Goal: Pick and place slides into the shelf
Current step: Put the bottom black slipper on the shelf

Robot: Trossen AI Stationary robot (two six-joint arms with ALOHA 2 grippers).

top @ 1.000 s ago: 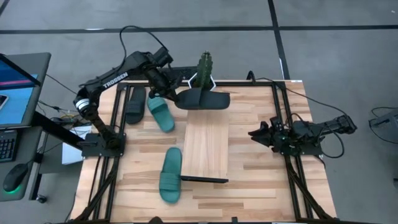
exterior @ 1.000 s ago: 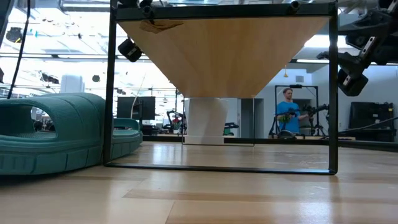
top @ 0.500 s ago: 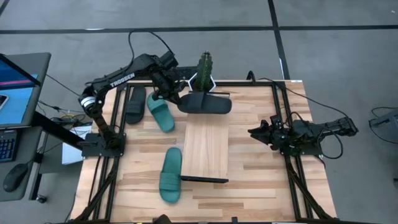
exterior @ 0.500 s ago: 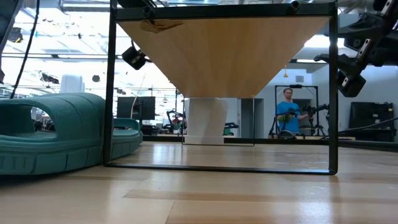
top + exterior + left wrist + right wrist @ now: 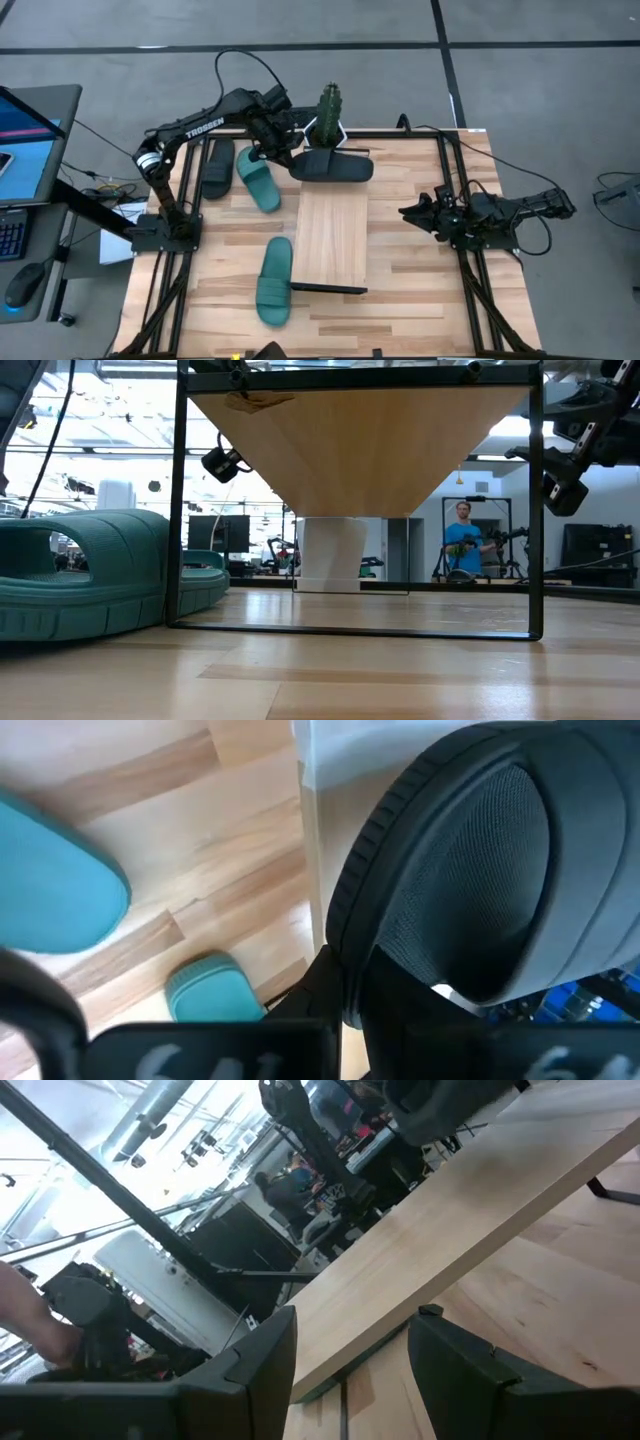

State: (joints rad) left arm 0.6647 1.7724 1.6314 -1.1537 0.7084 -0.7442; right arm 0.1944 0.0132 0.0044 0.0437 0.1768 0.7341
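Note:
My left gripper is shut on a black slide that lies crosswise over the far end of the light-wood shelf. Whether the slide rests on the shelf I cannot tell. A second black slide and a teal slide lie on the table left of the shelf. Another teal slide lies near the shelf's near left corner and also shows in the low view. My right gripper is open and empty, right of the shelf. My left gripper holds the black slide by its left end, at the edge of the sole. It comes from the table's left, slanting down. The fingertips are hidden under the slide and the gripper's own body. The slide lies level, its length across the shelf.
A cactus in a white pot stands just beyond the shelf's far end. Black frame rails run along both table sides. A monitor sits off the table's left. A person stands far behind in the room.
My left gripper has carried the black slide a little toward the table's right edge, over the far end of the shelf. The slide has stayed level and crosswise.

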